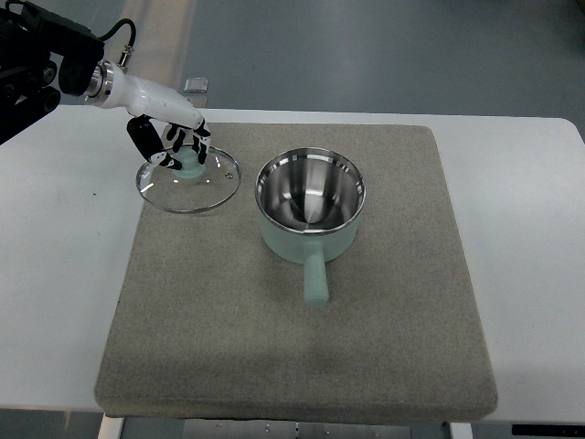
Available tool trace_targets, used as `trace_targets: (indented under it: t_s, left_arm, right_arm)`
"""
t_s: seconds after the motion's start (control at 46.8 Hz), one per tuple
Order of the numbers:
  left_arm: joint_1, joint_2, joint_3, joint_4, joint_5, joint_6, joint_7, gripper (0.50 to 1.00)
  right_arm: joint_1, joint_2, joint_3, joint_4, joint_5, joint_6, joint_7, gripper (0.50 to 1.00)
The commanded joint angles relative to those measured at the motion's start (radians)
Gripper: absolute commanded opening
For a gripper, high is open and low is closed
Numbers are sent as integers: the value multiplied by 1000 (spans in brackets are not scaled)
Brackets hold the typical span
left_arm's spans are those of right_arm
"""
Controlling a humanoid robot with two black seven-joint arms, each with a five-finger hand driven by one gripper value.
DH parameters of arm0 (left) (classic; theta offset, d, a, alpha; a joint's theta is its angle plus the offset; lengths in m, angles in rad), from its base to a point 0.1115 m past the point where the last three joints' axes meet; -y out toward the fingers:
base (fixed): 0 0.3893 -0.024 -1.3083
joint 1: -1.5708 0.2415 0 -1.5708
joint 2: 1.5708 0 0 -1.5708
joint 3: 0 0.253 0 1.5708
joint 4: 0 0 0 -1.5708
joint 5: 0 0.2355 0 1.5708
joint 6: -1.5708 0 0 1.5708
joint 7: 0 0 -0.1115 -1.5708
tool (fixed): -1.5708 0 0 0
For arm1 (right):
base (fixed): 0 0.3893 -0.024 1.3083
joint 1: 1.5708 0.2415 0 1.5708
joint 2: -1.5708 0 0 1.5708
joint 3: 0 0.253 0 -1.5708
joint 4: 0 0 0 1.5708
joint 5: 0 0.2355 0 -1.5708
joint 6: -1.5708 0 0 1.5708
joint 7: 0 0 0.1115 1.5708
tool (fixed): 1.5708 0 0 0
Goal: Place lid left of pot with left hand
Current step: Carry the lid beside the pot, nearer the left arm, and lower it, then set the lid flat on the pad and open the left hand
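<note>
The glass lid with a steel rim and a mint-green knob is held by its knob just above the mat's left edge, left of the pot, its left rim just over the white table. My left hand grips the knob with its fingers closed around it; the thumb presses against its left side. The mint-green pot with a shiny steel inside stands uncovered in the middle of the mat, its handle pointing toward me. The right arm does not show.
A grey felt mat covers most of the white table. A small clear object sits at the table's far edge behind the hand. The left forearm enters from the upper left.
</note>
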Motion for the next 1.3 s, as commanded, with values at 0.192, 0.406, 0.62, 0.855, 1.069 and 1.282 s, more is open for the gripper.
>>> trace_targets:
  t_s: [0.192,0.406,0.62,0.855,1.069,1.282]
  left_arm:
    - [12,-3,2,-38,14,-2,0,500]
    - [14,-6,8,-42,43,0,0,500]
    - [14,0,-8,-32,34,0,0,500]
    - [37,22,-11,-28,30,12,0,500]
    - [77,25,-28,-6,27,95,0,500]
    - [100,37,-37,0,24,164,0,500]
  right_arm:
    - [0,0,0,0,0,0,0,921]
    - [0,0,0,0,0,0,0,921]
    - [0,0,0,0,0,0,0,921]
    - [0,0,0,0,0,0,0,921]
    - [0,0,0,0,0,1,0,921]
    - [0,0,0,0,0,0,0,921]
